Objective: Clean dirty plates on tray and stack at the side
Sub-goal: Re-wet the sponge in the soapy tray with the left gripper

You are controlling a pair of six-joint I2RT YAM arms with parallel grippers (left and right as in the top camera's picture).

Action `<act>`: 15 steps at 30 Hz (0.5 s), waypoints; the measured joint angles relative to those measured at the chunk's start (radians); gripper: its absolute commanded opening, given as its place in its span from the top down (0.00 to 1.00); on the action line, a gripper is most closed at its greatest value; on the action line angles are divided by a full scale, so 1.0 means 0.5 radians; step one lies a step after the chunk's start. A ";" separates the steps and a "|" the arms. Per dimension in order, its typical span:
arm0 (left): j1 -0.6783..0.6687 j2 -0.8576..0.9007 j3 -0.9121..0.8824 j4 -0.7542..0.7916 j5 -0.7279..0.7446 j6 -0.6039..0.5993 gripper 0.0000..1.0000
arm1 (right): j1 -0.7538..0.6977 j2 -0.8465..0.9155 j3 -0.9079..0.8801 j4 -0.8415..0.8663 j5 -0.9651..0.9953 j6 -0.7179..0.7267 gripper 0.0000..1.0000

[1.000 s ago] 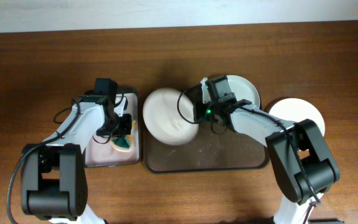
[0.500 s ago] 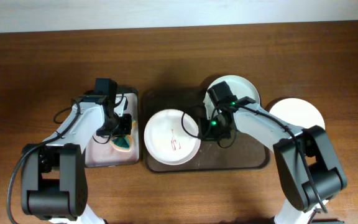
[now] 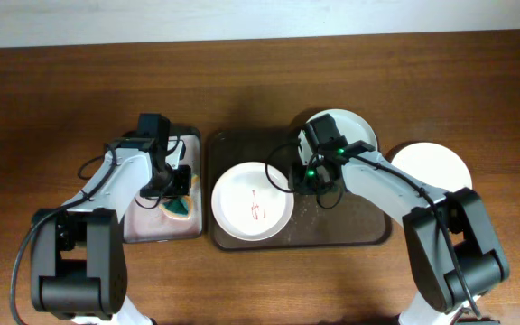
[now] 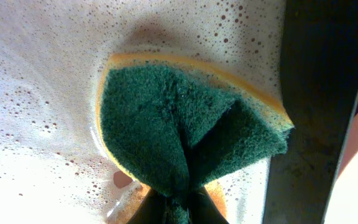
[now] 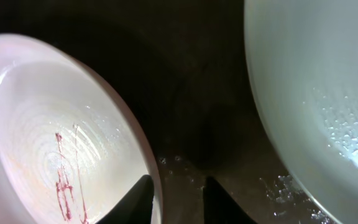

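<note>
- Streaked plate (image 3: 253,200) lies flat in the left part of the brown tray (image 3: 355,224), red-brown marks at its centre.
- Second plate (image 3: 343,125) sits at the tray's far right corner, partly under the right arm. In the right wrist view it shows water droplets.
- Third plate (image 3: 433,165) is off the tray, on the table (image 3: 52,99), just right of it.
- Right gripper (image 3: 289,183) hangs over the tray between the streaked and second plates, at the streaked plate's right rim.
- Its fingers (image 5: 138,200) are spread and hold nothing. We see one at the plate's rim, the other over bare wet tray.
- Small tray (image 3: 152,233) with pale inside sits just left of the brown tray, apart from the plates.
- Left gripper (image 3: 179,191) is down in it, pinched on a green-and-yellow sponge (image 4: 179,124), which folds at the grip.
- The sponge rests on a foamy, bubbled floor.
- Nothing lies on top of the streaked plate.
</note>
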 measured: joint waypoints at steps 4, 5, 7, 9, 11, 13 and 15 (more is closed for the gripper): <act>0.000 0.000 0.000 0.000 0.000 0.000 0.94 | 0.009 0.044 -0.001 -0.009 -0.005 -0.002 0.96; 0.000 0.000 0.000 0.000 0.000 0.000 0.94 | 0.009 0.045 -0.001 -0.010 -0.011 -0.012 0.96; 0.000 0.000 0.000 0.000 0.000 0.000 0.94 | 0.009 0.045 -0.001 -0.010 -0.012 -0.011 0.96; 0.000 0.000 0.000 0.000 0.000 0.000 0.96 | 0.009 0.045 0.000 -0.015 -0.011 -0.005 0.96; 0.000 0.000 0.000 0.000 0.000 0.000 1.00 | 0.009 0.045 -0.001 -0.024 -0.010 0.045 0.96; 0.000 0.000 0.000 0.000 0.002 0.002 1.00 | 0.009 0.045 -0.001 -0.026 -0.009 0.117 0.96; 0.000 0.000 0.000 0.000 0.006 0.000 1.00 | 0.009 0.045 0.000 -0.027 -0.009 0.172 0.96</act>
